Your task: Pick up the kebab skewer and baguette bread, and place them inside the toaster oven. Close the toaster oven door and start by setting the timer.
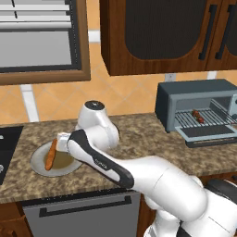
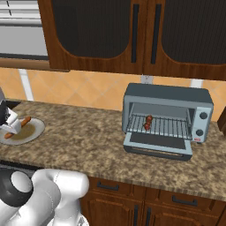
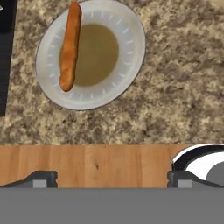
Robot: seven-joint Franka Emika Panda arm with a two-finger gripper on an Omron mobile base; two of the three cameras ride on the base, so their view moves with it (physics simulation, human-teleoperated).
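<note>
The baguette (image 3: 70, 46) lies on a white plate (image 3: 127, 65) on the worktop (image 3: 175, 96), well to the left of the oven (image 2: 165, 119). It rests along one side of the plate, across the rim and the edge of the brown centre, with one end reaching the plate's rim. In the left base view the baguette (image 1: 51, 154) shows just beside the arm's wrist, and the plate (image 1: 41, 166) is partly hidden behind the arm.

The skewer (image 2: 148, 122) lies on the wire rack inside the oven, left of the rack's middle. The door (image 2: 158, 143) is dropped open and lies flat in front of the oven, just above the worktop. Two round knobs (image 2: 202, 123) sit on the oven's right front panel.

The claw (image 3: 111, 177) hangs above the plate with its jaws spread wide and nothing between them; the two dark fingertips (image 3: 41, 178) stand well apart, clear of the baguette. Dark wood cabinets (image 2: 132, 35) hang above the oven.
</note>
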